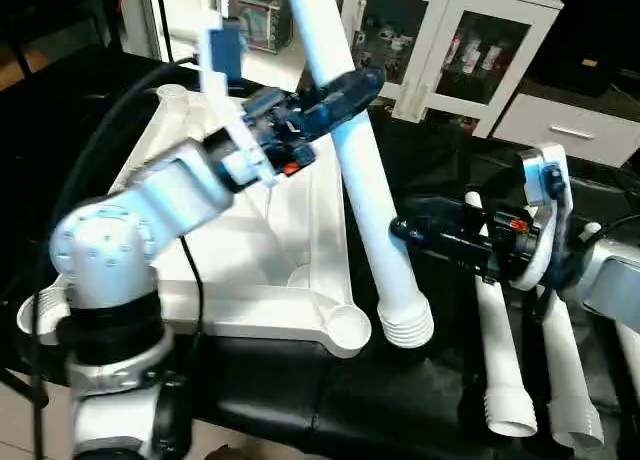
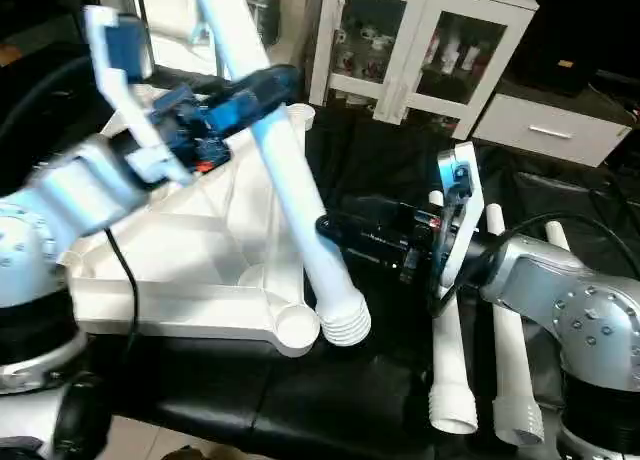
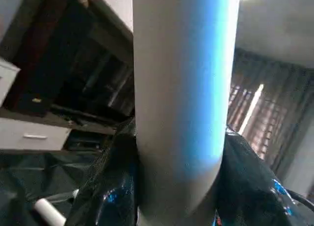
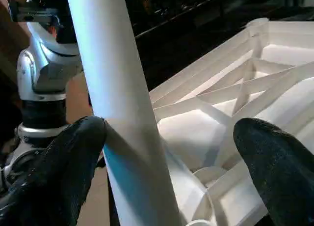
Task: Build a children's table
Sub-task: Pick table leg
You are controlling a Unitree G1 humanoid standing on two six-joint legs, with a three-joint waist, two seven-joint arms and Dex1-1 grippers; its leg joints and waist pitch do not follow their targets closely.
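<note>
While right gripper [image 2: 330, 227] stands released, fingers wide, one finger just touching held leg [image 1: 370, 195], left gripper [image 1: 345, 88] alone clenches it mid-shaft. Risk, my guess: smooth tapered plastic tube swings or slips, ribbed end missing near corner socket [image 1: 350, 325], currently just beside it. Tabletop [image 1: 250, 250] upside down on black-covered bench, near edge: hard white plastic, X ribs. Spare legs [image 1: 505, 380] lie right.

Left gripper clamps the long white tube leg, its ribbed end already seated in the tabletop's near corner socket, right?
Not seated. In the left eye view the left gripper does clamp the long white tube leg, but its ribbed end hangs above the black surface beside the white ribbed tabletop's near corner socket, which is empty.
</note>
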